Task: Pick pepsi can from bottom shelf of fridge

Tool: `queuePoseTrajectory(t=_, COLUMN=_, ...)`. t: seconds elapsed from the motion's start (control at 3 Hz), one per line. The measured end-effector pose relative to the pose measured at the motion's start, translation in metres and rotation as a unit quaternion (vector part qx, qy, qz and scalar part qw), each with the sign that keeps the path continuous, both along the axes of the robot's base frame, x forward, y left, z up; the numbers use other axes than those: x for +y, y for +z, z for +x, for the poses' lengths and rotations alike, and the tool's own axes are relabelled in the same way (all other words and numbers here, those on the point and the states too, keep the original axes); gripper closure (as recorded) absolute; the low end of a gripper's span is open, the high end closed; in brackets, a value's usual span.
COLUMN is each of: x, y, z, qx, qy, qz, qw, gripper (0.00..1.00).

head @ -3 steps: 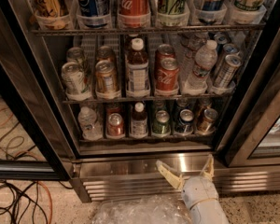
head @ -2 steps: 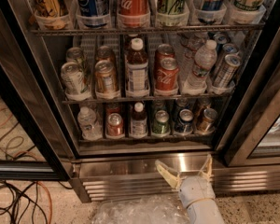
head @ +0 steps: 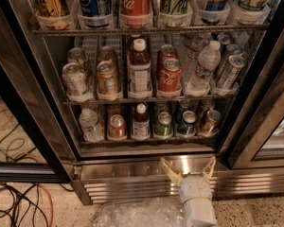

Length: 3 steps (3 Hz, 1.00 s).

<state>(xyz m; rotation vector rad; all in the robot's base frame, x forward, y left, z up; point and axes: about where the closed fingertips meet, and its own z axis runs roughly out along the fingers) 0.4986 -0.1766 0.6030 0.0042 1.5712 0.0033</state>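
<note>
The fridge (head: 146,169) stands open in front of me. Its bottom shelf (head: 146,139) holds a row of drinks. The pepsi can (head: 187,123), short and dark blue with a silver top, sits fifth from the left, between a green can (head: 164,125) and a gold-brown can (head: 209,122). My gripper (head: 188,168) is low in front of the steel base, below the shelf and just under the pepsi can. Its two cream fingers are spread apart and hold nothing.
The bottom shelf also holds a water bottle (head: 90,124), a red can (head: 117,126) and a dark bottle (head: 141,122). Higher racks carry cans and bottles. Crumpled clear plastic (head: 137,214) lies on the floor. Cables (head: 14,202) lie at the left. A glass door edge (head: 255,126) stands at the right.
The view of the fridge has not changed. The gripper stays open in front of the base, shifted only slightly.
</note>
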Motion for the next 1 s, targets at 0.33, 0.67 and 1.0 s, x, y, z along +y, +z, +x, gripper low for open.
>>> queuePoseTrajectory(t=0.33, x=-0.006, y=-0.014, z=0.014, qx=-0.019, qy=-0.009, qz=-0.005, qw=0.9998, gripper=0.00)
queuePoseTrajectory(t=0.67, x=-0.007, y=-0.023, z=0.026, qx=-0.037, qy=-0.006, qz=-0.003, qw=0.9993, gripper=0.00)
queuePoseTrajectory(t=1.0, x=-0.009, y=-0.028, z=0.038, qx=-0.053, qy=-0.004, qz=0.003, qw=0.9986, gripper=0.00)
